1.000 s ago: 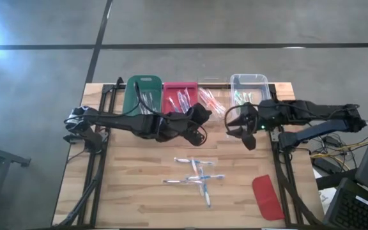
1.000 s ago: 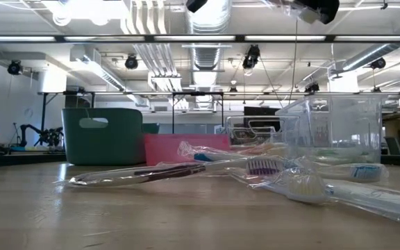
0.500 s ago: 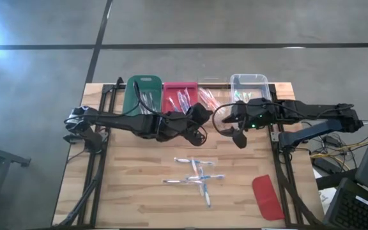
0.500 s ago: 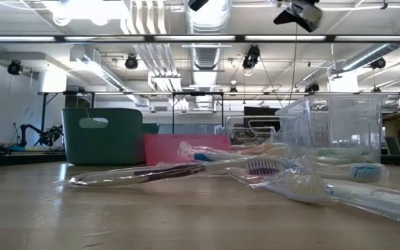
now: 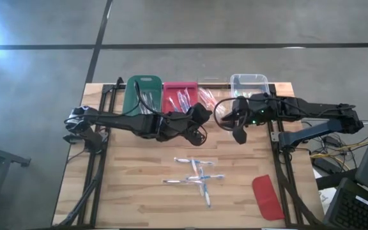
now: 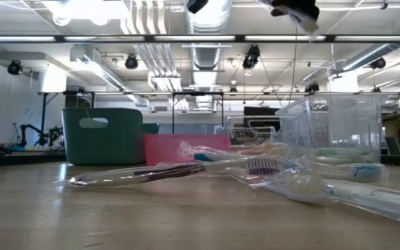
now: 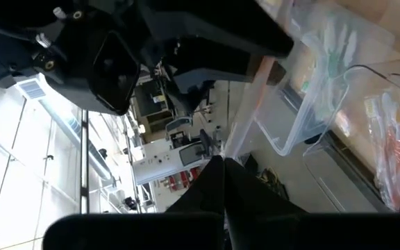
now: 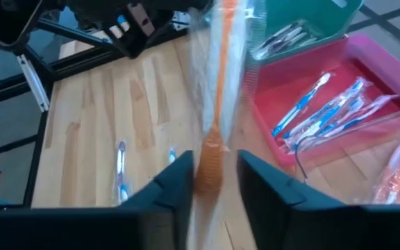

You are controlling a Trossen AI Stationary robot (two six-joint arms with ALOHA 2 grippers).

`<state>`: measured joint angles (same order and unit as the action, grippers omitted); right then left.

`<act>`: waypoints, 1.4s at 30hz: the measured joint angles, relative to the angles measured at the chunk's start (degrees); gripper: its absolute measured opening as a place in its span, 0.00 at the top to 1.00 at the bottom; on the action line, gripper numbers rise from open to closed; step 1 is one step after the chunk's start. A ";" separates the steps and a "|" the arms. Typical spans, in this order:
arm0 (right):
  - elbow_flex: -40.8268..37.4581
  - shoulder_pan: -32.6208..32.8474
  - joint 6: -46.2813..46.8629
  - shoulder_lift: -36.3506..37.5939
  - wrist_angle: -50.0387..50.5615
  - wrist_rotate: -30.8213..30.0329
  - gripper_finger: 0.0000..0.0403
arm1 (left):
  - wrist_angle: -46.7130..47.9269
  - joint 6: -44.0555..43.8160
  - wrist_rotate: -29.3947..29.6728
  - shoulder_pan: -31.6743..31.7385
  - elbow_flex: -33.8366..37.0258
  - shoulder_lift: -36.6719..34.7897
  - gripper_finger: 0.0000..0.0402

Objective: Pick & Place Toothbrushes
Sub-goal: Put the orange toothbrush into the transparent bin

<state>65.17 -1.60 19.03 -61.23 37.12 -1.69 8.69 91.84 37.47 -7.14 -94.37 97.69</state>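
The right gripper (image 8: 210, 182) was closing around a light, stiff orange toothbrush (image 8: 217, 104) in slippery wrap near its head, left gripper (image 5: 200, 124) shut at nine o'clock.

Table (image 5: 139, 185): pale wood planks, matt, with visible grain and seams.
Toothbrushes (image 5: 197, 176): smooth plastic handles in glossy, crinkled clear wrappers, lying on the wood near the table's middle.
Green bin (image 5: 142, 96): opaque plastic, matt, at the table's far edge.
Pink tray (image 5: 179, 96): opaque plastic, smooth, just beside the green bin.
Clear bin (image 5: 249, 82): see-through plastic, glossy, farther along the same far edge.
Red lid (image 5: 267, 197): flat plastic, smooth, slight sheen, near the table's front corner.
Arms (image 5: 126, 121): dark, matt casings above the table.
Orange toothbrush (image 8: 217, 90): plastic with a shiny clear wrapper, between the right gripper's (image 8: 214, 184) matt dark fingers.
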 joint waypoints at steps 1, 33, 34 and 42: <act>0.00 -0.19 0.00 0.00 0.00 -0.02 0.77 | 0.00 -0.23 -0.01 0.00 0.00 0.00 1.00; 3.48 -24.46 -4.04 -10.15 4.67 10.78 0.98 | 35.98 -56.97 -12.09 2.64 0.80 -2.45 0.66; 4.25 -25.59 -4.19 -11.76 4.69 11.56 0.97 | 35.98 -58.53 -13.58 2.85 1.47 -2.66 0.67; 14.78 -30.76 -6.39 -25.01 11.65 10.79 0.97 | 26.45 -63.02 -25.32 4.50 12.31 -8.42 0.72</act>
<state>79.95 -32.36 12.63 -86.24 48.77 9.10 35.14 28.82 12.15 -2.63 -82.06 89.27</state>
